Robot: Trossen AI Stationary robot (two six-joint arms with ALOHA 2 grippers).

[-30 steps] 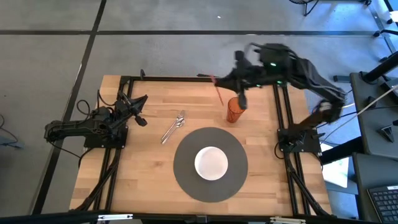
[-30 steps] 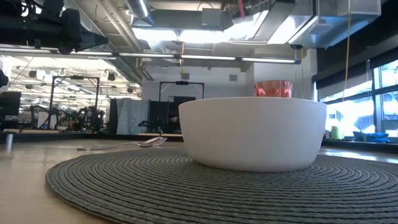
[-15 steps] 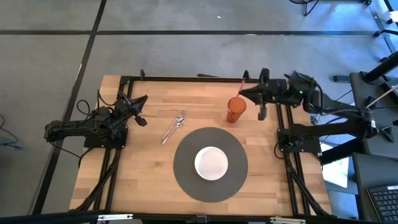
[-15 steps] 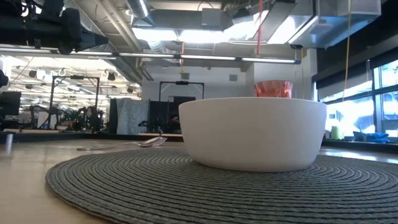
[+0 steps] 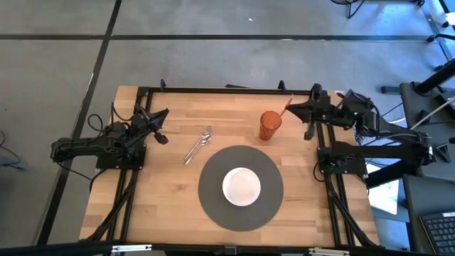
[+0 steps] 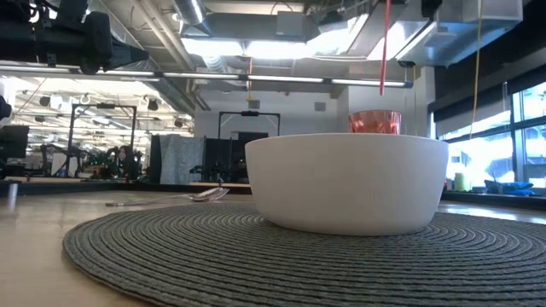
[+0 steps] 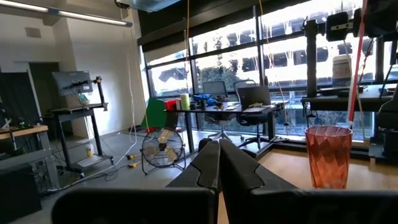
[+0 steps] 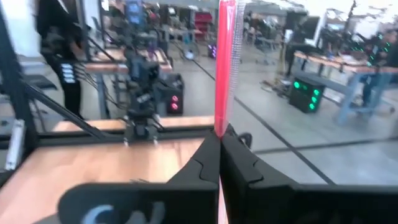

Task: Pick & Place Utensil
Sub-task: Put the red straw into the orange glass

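High view: right gripper (image 5: pixel 293 108) near table's far right edge, just beside translucent orange ribbed plastic cup (image 5: pixel 269 126), fingers pinched on thin red plastic stick-like utensil (image 5: pixel 288 105); which kind of utensil, hard to tell. Utensil tip points toward cup rim, apparently not inside. Left gripper (image 5: pixel 162 126) parked at left side, fingers pressed together, nothing held. Shiny metal cutlery (image 5: pixel 198 145) lies on pale wooden table (image 5: pixel 156 195) between left gripper and cup. White round ceramic bowl (image 5: pixel 242 185) sits centred on grey round woven placemat (image 5: pixel 213 199), nearer front edge.
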